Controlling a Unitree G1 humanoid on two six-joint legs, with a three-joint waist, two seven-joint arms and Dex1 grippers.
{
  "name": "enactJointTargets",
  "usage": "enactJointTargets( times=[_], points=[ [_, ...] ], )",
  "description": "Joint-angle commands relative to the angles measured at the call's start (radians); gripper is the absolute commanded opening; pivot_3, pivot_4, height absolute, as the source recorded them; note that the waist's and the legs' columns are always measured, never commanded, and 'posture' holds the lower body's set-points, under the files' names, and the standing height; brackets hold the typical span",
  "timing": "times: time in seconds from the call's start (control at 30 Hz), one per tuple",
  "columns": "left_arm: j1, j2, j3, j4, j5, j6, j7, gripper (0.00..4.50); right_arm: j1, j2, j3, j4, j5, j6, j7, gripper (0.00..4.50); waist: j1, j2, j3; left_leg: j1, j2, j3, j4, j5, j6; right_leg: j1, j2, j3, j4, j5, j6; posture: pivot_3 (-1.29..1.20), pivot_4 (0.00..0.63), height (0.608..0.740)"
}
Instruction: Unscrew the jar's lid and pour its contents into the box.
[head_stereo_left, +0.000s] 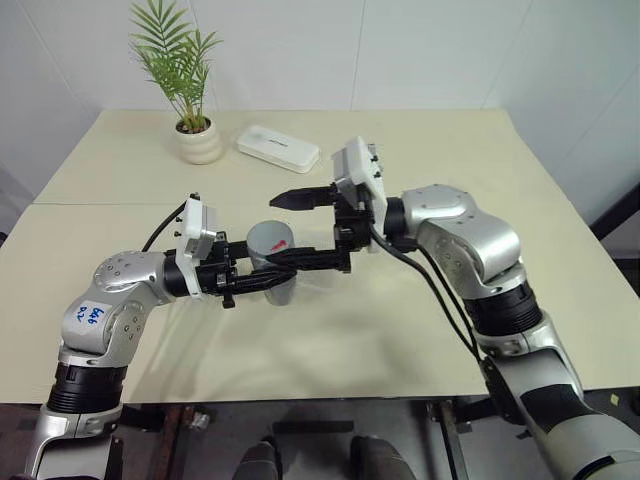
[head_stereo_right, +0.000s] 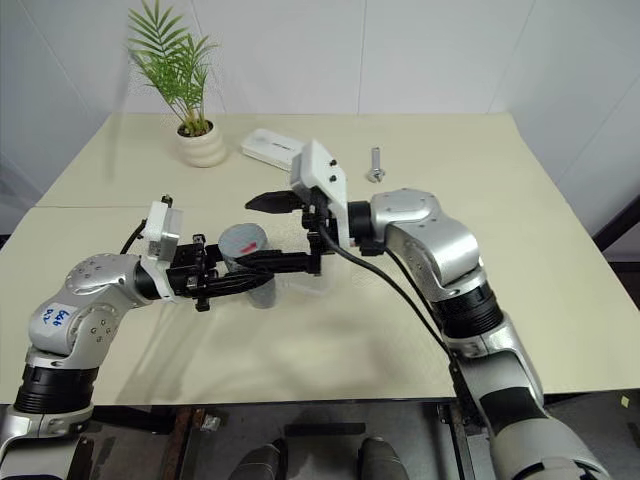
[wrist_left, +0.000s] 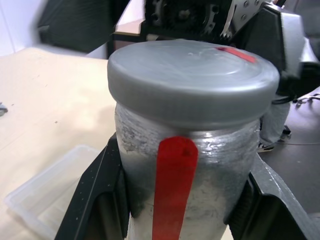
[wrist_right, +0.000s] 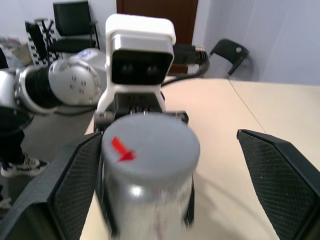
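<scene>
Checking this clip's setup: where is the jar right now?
The jar is held above the table's near-left area by the left gripper, lid on, between the open fingers of the right gripper.

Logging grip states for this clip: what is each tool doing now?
Left tool: shut on the jar.
Right tool: open, straddling the lid, holding nothing.

The jar (head_stereo_left: 272, 262), lid (head_stereo_left: 270, 239) on, sits between both end effectors, plant pot (head_stereo_left: 200, 142) and case (head_stereo_left: 278, 148) behind.

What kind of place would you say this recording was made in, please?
Probably an office or lab room: a plain cream table against white walls, a potted plant, and office chairs by a brown door.
</scene>
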Motion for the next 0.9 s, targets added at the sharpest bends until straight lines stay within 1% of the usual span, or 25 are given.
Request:
enactJointTargets(
  times=[0.03,0.17,0.27,0.37,0.43,0.53,0.63,0.73,0.9],
  points=[
    [0.007,0.017,0.018,-0.053,-0.027,-0.018,-0.036,1.96,0.019,-0.075,-0.095,0.057,-0.027,-0.022,-0.015,4.46,0.002,0.000,0.000,0.000,0.000,0.000,0.000,0.000,0.000,0.000,0.000,0.000,0.000,0.000,0.000,0.00,0.150,0.740],
    [0.010,0.019,0.026,-0.051,-0.023,-0.017,-0.043,1.96,0.044,-0.119,-0.125,0.072,-0.027,-0.029,0.005,4.46,0.002,0.000,0.000,-0.001,0.000,0.001,0.000,0.000,0.000,0.000,0.000,0.000,-0.002,0.000,0.000,0.00,0.150,0.740],
    [0.011,0.022,0.029,-0.048,-0.020,-0.017,-0.045,1.96,0.048,-0.127,-0.151,0.071,-0.011,-0.016,0.013,4.46,-0.006,0.000,0.000,-0.001,0.000,0.002,0.000,-0.001,0.001,-0.001,0.000,0.001,-0.001,0.000,0.000,0.00,0.150,0.740],
    [0.011,0.027,0.031,-0.048,-0.019,-0.015,-0.045,1.96,0.046,-0.108,-0.187,0.024,0.076,0.023,0.060,4.46,-0.006,0.000,0.000,-0.001,0.000,0.002,0.000,0.000,0.001,-0.001,0.000,0.001,-0.001,0.000,0.000,0.00,0.150,0.740],
    [0.009,0.029,0.030,-0.048,-0.018,-0.012,-0.044,1.96,0.042,-0.082,-0.187,-0.017,0.117,0.049,0.062,4.46,-0.007,0.000,0.000,-0.001,0.000,0.002,0.000,-0.001,0.001,-0.001,0.000,0.001,-0.001,0.000,0.000,0.00,0.150,0.740],
    [0.006,0.031,0.025,-0.047,-0.016,-0.011,-0.043,1.96,0.032,-0.016,-0.154,-0.082,0.145,0.078,0.024,4.46,-0.008,0.000,0.000,-0.001,0.000,0.002,0.000,-0.001,0.001,-0.001,0.000,0.001,0.000,0.000,0.000,0.00,0.150,0.740],
    [0.004,0.029,0.019,-0.048,-0.014,-0.008,-0.041,1.96,0.020,0.053,-0.103,-0.111,0.118,0.081,-0.025,4.46,-0.007,0.000,0.000,-0.001,0.000,0.002,0.001,0.000,0.001,-0.002,0.000,0.001,0.002,0.000,0.000,0.00,0.150,0.740],
    [0.004,0.028,0.016,-0.047,-0.012,-0.008,-0.041,1.96,0.013,0.096,-0.064,-0.120,0.094,0.085,-0.060,4.46,-0.004,0.000,0.000,-0.001,0.000,0.002,0.003,0.000,0.001,-0.002,0.000,0.001,0.003,0.000,0.000,0.00,0.150,0.740],
    [0.013,0.029,0.018,-0.058,-0.015,-0.004,-0.037,1.96,0.001,0.135,-0.024,-0.110,0.055,0.088,-0.113,4.46,0.001,0.000,0.000,-0.001,0.000,0.002,0.003,-0.001,0.001,-0.002,0.000,0.001,0.002,0.000,0.000,0.00,0.150,0.740]
  ],
)
